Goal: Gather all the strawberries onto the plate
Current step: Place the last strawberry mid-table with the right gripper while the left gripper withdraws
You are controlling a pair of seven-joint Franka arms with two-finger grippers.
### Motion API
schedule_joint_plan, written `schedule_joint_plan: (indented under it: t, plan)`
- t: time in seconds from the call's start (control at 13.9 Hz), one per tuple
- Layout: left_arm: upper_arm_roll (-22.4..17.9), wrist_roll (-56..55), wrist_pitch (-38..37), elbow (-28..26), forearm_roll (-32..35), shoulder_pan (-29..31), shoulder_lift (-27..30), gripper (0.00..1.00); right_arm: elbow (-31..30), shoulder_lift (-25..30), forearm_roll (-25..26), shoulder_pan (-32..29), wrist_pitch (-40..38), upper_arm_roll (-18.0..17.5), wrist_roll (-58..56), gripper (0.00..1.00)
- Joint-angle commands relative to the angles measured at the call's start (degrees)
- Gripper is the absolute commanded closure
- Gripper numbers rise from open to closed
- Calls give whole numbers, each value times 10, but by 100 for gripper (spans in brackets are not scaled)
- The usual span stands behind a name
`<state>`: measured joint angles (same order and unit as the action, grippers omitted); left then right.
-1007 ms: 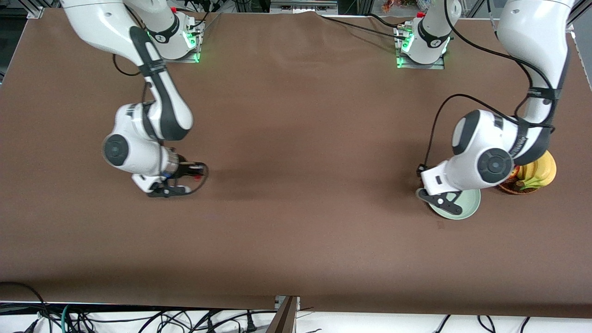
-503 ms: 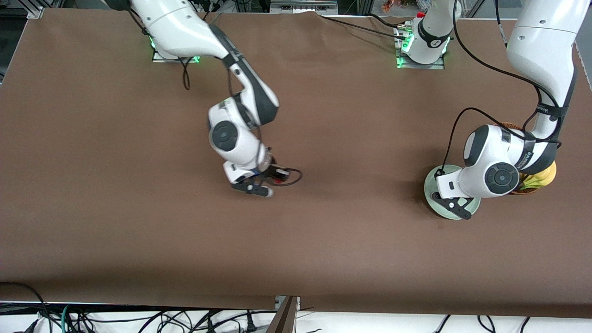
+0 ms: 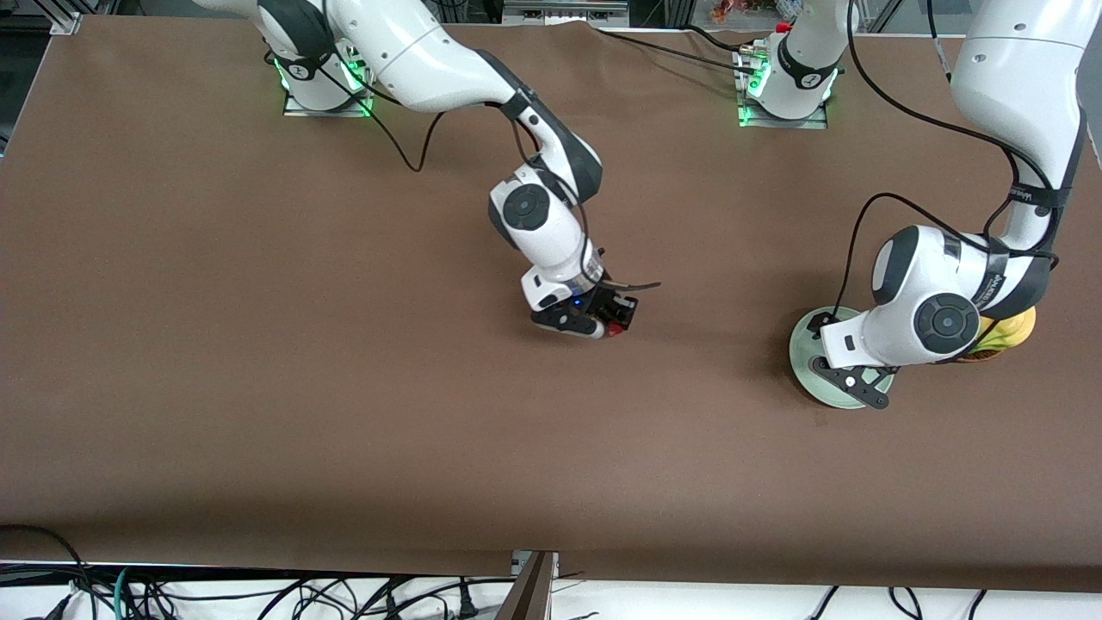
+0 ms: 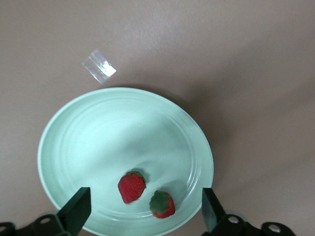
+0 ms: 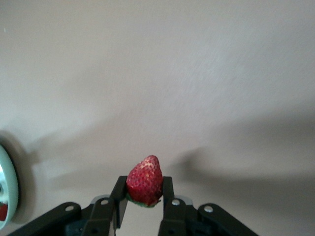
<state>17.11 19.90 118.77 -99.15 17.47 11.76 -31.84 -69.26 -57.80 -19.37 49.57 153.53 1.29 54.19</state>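
We start at our right gripper (image 5: 142, 206), clamped narrow on the third strawberry (image 5: 144, 181), which sits between the fingertips with its pointed end sticking out ahead of them. In the front view that gripper (image 3: 608, 325) hangs over the bare middle of the table. What the coming move turns on, we judge, is the heading from this pincer to the plate (image 3: 802, 357): it lies toward the left arm's end of the table, well apart, and only its rim (image 5: 9, 189) shows at the edge of the right wrist view.

Over the plate itself hangs our left gripper (image 4: 145, 216), jaws spread wide and holding nothing. Directly under it, inside the plate's rim (image 4: 123, 93), lie two strawberries, one (image 4: 132, 186) just beside the other (image 4: 162, 204). The left arm is the nearer one, so we judge it should clear away first.
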Motion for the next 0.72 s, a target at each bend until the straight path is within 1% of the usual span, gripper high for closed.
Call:
schedule_joint_plan:
  t: [0.0, 0.07, 0.14, 0.29, 0.36, 0.43, 0.5, 0.65]
  plan:
    - [25, -4, -32, -5, -2, 6, 38, 0, 31, -26, -11, 5, 10, 6, 3, 76]
    - [28, -11, -37, -4, -19, 6, 46, 0, 32, -26, -10, 5, 10, 6, 0, 24]
    - [28, -21, -39, -4, -43, 6, 54, 0, 33, -22, -8, 5, 9, 10, -4, 0]
    - [28, -28, -50, 3, -87, 5, 58, 0, 33, 0, -5, -3, -19, 17, -9, 0]
    - [29, -32, -57, 6, -109, 2, 59, 0, 33, 9, -5, -10, -60, 30, -14, 0]
    - [38, -48, -62, 8, -125, 0, 59, 0, 33, 24, -5, -20, -105, 41, -30, 0]
    - [53, -77, -61, 8, -130, 1, 59, 0, 33, 47, -6, -32, -144, 45, -68, 0]
    - [84, -163, -61, 7, -132, -1, 57, 0, 33, 81, -8, -83, -230, 41, -143, 0]
